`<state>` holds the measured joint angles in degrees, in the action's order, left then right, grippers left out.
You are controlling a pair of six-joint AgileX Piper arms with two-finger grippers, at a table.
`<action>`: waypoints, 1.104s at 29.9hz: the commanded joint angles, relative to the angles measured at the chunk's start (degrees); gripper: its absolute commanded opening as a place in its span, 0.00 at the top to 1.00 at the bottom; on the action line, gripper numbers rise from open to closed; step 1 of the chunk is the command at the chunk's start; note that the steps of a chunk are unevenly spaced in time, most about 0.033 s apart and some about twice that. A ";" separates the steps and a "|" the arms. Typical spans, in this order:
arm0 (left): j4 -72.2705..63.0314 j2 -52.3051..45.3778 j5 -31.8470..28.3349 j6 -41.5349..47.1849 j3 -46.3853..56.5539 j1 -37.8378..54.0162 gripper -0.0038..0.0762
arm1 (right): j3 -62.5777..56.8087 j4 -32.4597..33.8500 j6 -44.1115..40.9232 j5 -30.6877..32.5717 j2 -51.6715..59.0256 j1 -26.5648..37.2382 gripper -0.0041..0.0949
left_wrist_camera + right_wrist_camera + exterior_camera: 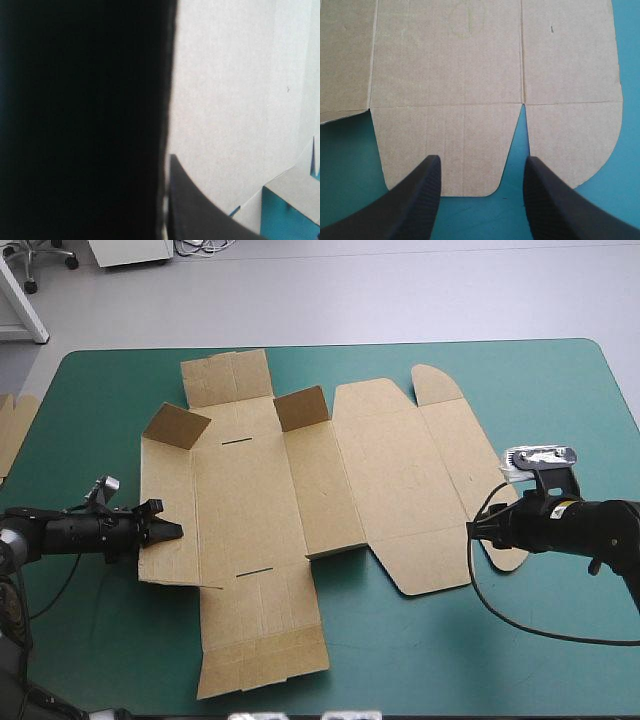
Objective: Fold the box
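Observation:
The brown box (380, 460) lies as a flat cut sheet across the middle of the teal-green table, with two small flaps (300, 408) standing up near its far side. My left gripper (172, 530) is at the sheet's left edge, shut on the box. In the left wrist view the gripper (167, 200) is all but shut, pale board (235, 90) on one side and darkness on the other. My right gripper (472, 530) stands open at the sheet's right edge. In the right wrist view the gripper (482, 162) sits just short of two rounded end flaps (445, 150).
An edge of more brown board (12, 430) shows at the table's left edge. Bare teal-green cover (560, 410) lies to the right of the box and along the near edge.

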<state>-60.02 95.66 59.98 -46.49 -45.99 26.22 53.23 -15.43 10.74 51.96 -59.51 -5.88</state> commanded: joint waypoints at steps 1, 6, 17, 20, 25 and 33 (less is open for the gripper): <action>1.80 -1.68 -0.82 -1.87 -1.22 -2.69 0.96 | 1.89 -0.62 0.75 -2.31 0.95 0.58 0.47; 3.44 -1.68 -0.23 -1.87 -5.42 -5.08 0.96 | 2.65 0.88 0.75 -1.61 0.95 0.58 0.47; 12.55 0.93 12.11 -1.13 -27.01 -7.14 0.96 | 6.13 2.20 0.75 -1.22 0.95 0.58 0.52; 17.41 2.85 14.76 -0.13 -32.13 -10.14 0.96 | 6.43 2.20 0.75 -1.22 0.84 0.58 0.53; 26.35 4.72 14.76 -0.88 -38.03 -17.22 0.96 | 6.43 2.20 0.75 -1.12 0.84 0.58 0.53; 32.84 8.94 14.48 -5.86 -50.74 -24.00 0.94 | 6.43 2.20 0.75 -0.52 0.84 0.58 0.53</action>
<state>-25.94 106.28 70.07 -48.36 -91.33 3.54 57.67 -12.87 10.93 53.29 -59.51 -5.86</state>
